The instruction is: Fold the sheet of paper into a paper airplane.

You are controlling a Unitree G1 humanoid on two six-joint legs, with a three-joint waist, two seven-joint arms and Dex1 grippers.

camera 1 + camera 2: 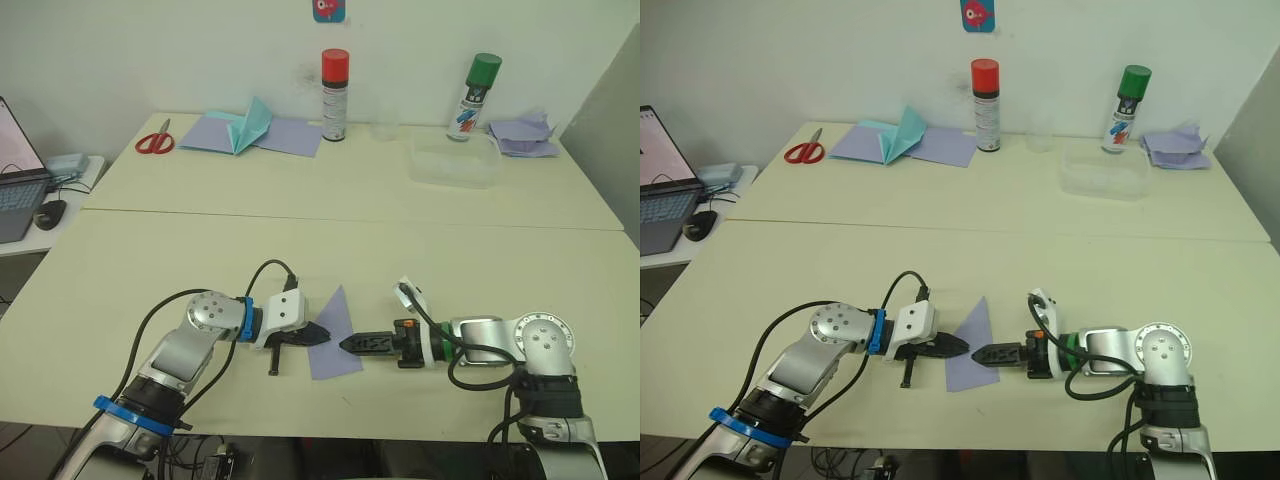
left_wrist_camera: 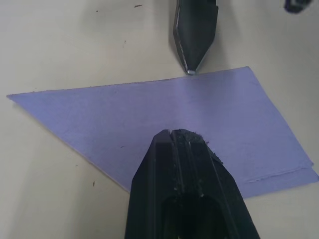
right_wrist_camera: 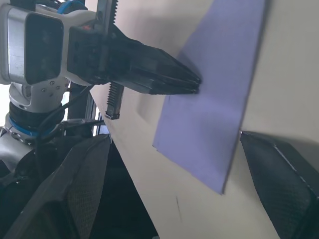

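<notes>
Closed fingers of the left gripper [image 1: 318,335] are pressed onto the paper airplane [image 1: 334,336] on the table [image 1: 300,250], the spread-fingered right gripper [image 1: 352,343] touching its opposite edge; unequal pressure risks skewing it.

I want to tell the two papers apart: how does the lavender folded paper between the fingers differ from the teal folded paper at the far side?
The lavender paper airplane lies flat near the robot, between the left gripper and right gripper; the teal paper stands partly up, far off on flat lavender sheets, beside the scissors. Colours differ: pale lavender against teal. Both are folded to a point.
</notes>
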